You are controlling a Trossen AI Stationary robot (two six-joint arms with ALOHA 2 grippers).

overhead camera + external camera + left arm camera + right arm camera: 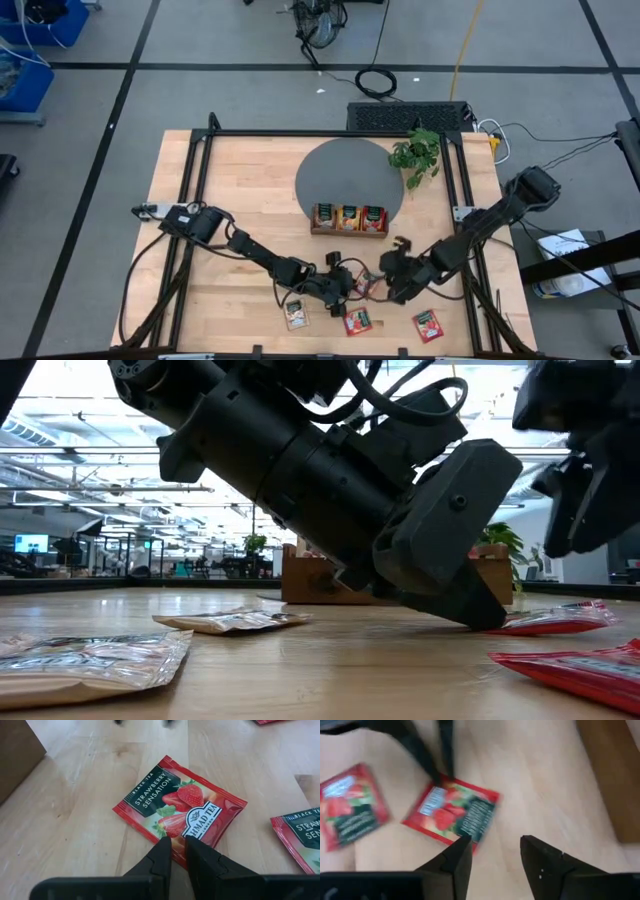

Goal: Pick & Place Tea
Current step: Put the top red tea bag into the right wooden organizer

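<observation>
A red strawberry tea sachet (175, 805) lies flat on the wooden table near its near edge, between the two grippers (367, 284). My left gripper (178, 847) reaches in from the left, tipped down, and is slightly open at the sachet's edge (358, 287). My right gripper (495, 850) hovers open just right of the same sachet (452, 810), touching nothing (395, 275). A beige sachet (297, 315) and two more red ones (357, 320) (428, 325) lie flat nearer the table's front edge. My left gripper rests at the red sachet's edge (186, 839) beside its brand label, the two fingers slightly parted. The fingers (440, 770) come down slanting from the table's left. The sachet lies flat on the table, its far part spread out beyond the fingertips.
The three-slot wooden tray (348, 232) holds sachets at the near rim of a grey round mat (340, 170), behind the grippers. A small green plant (418, 155) stands at the mat's right. The black frame rails run along the table's sides.
</observation>
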